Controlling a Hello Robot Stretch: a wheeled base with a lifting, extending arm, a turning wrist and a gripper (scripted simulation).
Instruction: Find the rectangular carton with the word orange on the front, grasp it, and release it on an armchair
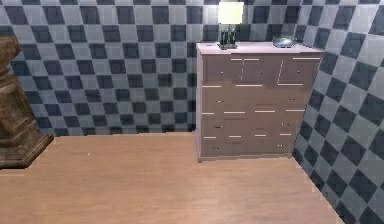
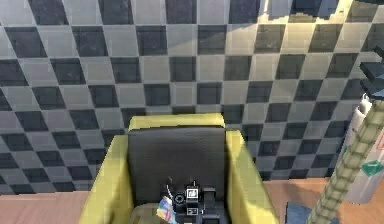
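Observation:
An armchair (image 2: 185, 160) with yellow-green arms and a dark seat and back stands against the checkered wall in the arm side view's lower middle. My gripper (image 2: 178, 204) shows low over its seat, beside the arm's white marked squares (image 2: 193, 190). A small pale, multicoloured blob (image 2: 162, 207) lies at the gripper's left against the seat. It is too small to name. I cannot tell whether the gripper holds anything.
In the forward view a pinkish chest of drawers (image 1: 252, 105) stands in the corner with a lamp (image 1: 230, 22) and a small dish (image 1: 285, 42) on top. A brown carved pedestal (image 1: 14, 110) stands at the left. Wooden floor (image 1: 150, 185) lies between. A striped pole-like thing (image 2: 352, 165) rises at the arm side view's right.

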